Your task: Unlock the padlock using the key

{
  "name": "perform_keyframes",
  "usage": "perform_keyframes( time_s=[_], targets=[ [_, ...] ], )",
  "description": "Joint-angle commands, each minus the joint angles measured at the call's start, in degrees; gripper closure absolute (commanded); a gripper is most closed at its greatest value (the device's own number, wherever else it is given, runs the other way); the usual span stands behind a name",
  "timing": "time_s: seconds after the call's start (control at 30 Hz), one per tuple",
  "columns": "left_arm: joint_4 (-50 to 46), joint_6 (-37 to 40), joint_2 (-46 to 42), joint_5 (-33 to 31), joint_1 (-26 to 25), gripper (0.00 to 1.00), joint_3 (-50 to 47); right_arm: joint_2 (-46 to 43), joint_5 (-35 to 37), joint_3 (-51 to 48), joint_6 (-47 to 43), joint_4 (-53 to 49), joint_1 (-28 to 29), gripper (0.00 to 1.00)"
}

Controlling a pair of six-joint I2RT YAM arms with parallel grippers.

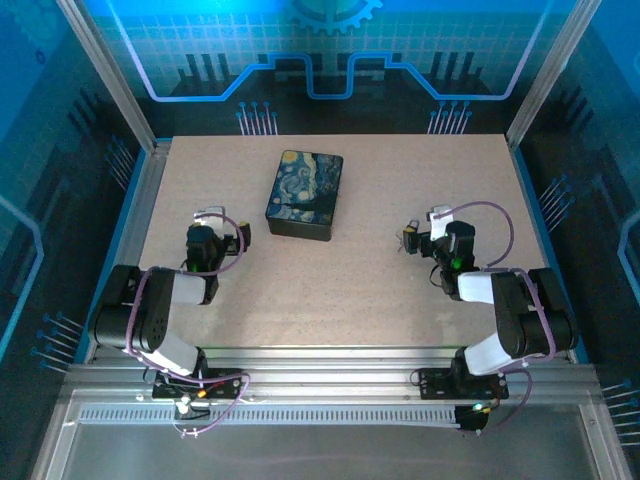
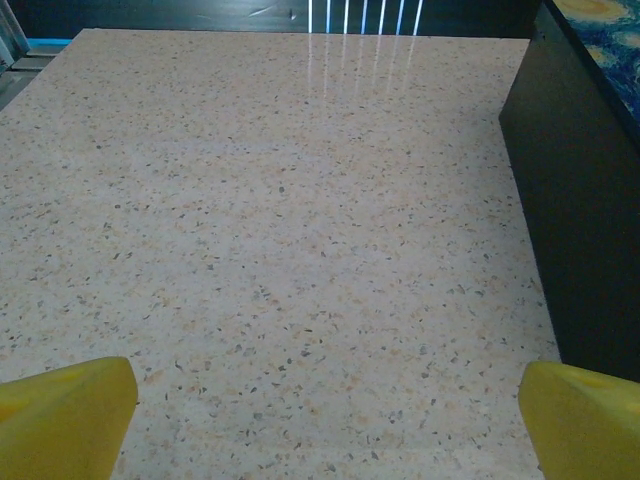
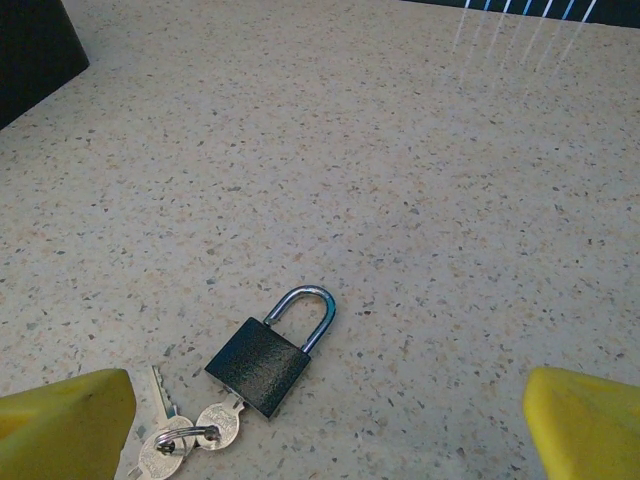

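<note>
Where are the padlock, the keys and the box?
padlock [image 3: 258, 368]: right wrist view, middle of the dark body.
keys [image 3: 217, 424]: right wrist view, round head of one key.
box [image 1: 305, 192]: top external view, middle of the painted lid.

The padlock [image 3: 258, 372] has a dark body with a finely pebbled, matt coat. Its shackle [image 3: 310, 290] at 1 o'clock is smooth polished metal, and the keys [image 3: 215, 425] at its 8 o'clock are shiny silvery metal. The table [image 3: 420, 160] is speckled and stone-like, smooth, with a faint sheen mirroring light streaks toward 12 o'clock; the box [image 1: 305, 193] has dark, smooth, matt-looking sides.
</note>
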Motion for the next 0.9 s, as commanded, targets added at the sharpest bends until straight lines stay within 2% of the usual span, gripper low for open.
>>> perform_keyframes(
  time_s=[0.0,0.87],
  targets=[
    [1.5,-0.8,0.3,1.0,0.6,0.01,0.8,0.1,0.2,1.0,0.1,2.2,-0.4,0.0],
    [1.0,-0.5,0.2,2.3,0.6,0.01,1.0,0.1,0.2,1.0,0.1,2.2,-0.4,0.0]
  ],
)
